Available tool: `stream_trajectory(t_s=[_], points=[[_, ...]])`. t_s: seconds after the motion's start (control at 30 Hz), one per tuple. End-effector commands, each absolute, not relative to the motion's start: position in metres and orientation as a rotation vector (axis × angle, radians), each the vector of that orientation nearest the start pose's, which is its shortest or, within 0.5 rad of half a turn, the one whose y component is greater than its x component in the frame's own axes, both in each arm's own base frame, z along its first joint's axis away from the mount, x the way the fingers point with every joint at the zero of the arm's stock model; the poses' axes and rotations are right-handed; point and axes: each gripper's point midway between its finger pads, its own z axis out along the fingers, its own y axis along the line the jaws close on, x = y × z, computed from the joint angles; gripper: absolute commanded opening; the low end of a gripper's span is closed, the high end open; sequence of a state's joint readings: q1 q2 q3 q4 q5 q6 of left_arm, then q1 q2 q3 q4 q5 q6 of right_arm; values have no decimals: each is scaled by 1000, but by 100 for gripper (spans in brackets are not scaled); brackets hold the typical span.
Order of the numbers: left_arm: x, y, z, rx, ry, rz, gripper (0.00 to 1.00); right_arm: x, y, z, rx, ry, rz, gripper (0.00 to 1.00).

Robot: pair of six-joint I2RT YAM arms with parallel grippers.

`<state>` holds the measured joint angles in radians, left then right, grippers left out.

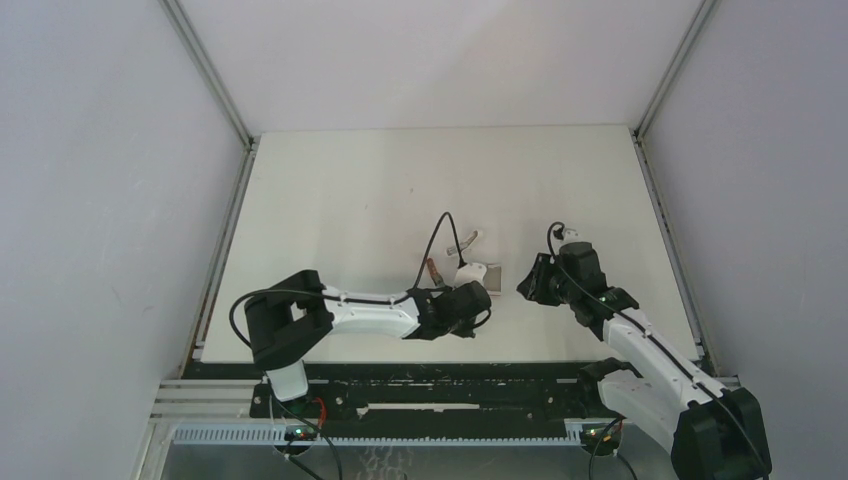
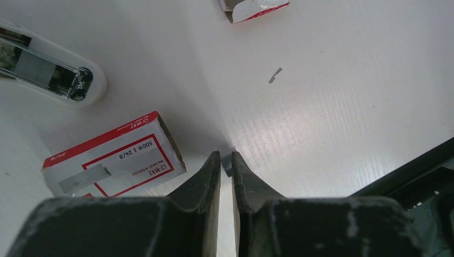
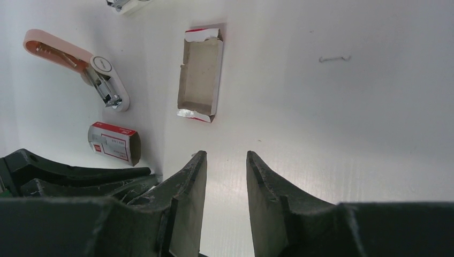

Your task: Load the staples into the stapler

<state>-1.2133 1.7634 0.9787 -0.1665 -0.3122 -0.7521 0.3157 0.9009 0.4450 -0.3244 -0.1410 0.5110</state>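
Shows left pincer [image 2: 225, 156] pinched shut on the staples [image 2: 226, 167] just beside red-labelled box [image 2: 115, 155]; right pincer [image 3: 226, 156], off to that box's right, half-open and empty.

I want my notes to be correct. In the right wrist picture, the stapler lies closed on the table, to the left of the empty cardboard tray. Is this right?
Not quite: the stapler lies open, not closed, with its pink top swung away from the white base. The right wrist view shows this. The rest holds: it lies on the table, left of the empty cardboard tray.
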Motion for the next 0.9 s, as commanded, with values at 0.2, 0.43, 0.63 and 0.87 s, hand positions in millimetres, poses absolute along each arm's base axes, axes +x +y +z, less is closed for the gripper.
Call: stream_trajectory(t_s=[0.2, 0.43, 0.63, 0.87], points=[[173, -391, 97, 318, 2374, -892, 14, 229, 153, 106, -33, 2236, 804, 34], [164, -398, 111, 660, 2212, -971, 17, 229, 159, 112, -74, 2211, 849, 34], [155, -395, 91, 1091, 1975, -905, 44, 227, 159, 115, -69, 2197, 858, 34], [159, -395, 75, 1320, 1804, -809, 53, 223, 158, 121, -44, 2173, 875, 35]])
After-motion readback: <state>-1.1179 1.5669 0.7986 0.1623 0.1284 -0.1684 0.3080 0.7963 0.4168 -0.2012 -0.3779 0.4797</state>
